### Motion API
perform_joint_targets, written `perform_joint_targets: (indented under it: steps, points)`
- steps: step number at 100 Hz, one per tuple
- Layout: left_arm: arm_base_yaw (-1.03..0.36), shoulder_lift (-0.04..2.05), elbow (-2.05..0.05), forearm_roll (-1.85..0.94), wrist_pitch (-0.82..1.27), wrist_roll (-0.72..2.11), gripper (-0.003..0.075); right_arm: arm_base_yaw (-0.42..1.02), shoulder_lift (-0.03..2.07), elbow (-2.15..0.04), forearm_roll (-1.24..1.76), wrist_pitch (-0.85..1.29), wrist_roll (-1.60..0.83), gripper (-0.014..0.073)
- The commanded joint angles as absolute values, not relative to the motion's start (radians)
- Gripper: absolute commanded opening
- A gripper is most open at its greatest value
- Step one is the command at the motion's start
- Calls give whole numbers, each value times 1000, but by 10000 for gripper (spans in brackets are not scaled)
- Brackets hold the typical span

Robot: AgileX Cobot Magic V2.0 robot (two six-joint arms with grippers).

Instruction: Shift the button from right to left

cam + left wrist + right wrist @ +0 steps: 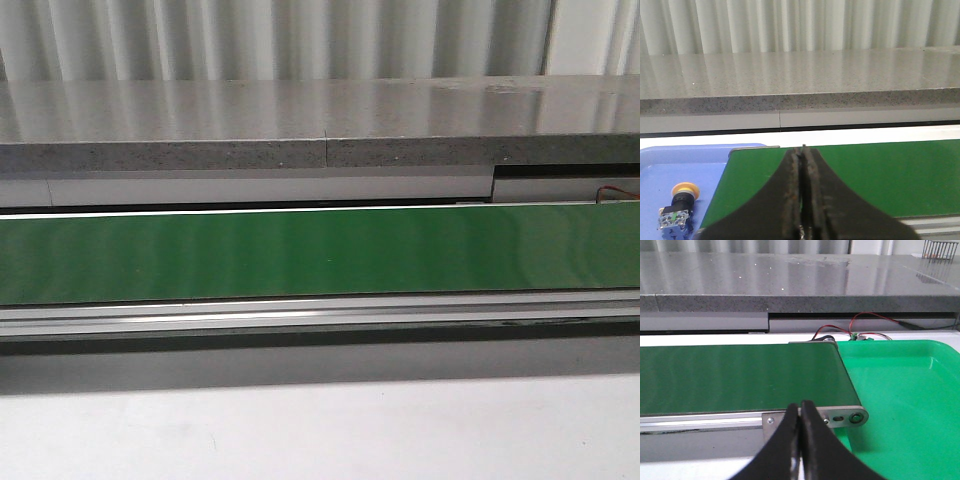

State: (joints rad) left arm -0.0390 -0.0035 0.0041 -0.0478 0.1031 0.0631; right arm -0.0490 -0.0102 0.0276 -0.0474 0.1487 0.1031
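- Looking forward over the tabletop (320,430), the front view is showing only the green belt (320,255); no button and no gripper are appearing here.
- Sitting in the blue tray (670,160), the button (678,206) is lying on its side in the left wrist view, long axis running from yellow cap to grey block, cap pointing away from the camera. The left gripper (803,192) is closed, gripping nothing.
- Showing an empty green tray (910,405), the right wrist view suggests the move is done; the right gripper (800,432) is closed and empty, so holding both arms clear seems best.
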Motion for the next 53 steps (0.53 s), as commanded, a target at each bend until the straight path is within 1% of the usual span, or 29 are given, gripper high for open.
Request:
perform_joint_targets:
  steps: [1, 53]
  points:
    - [-38, -37, 42, -54, 28, 56, -20, -56, -31, 8, -60, 84, 107, -67]
    - [-38, -37, 42, -54, 28, 56, -20, -56, -31, 8, -60, 73, 107, -67]
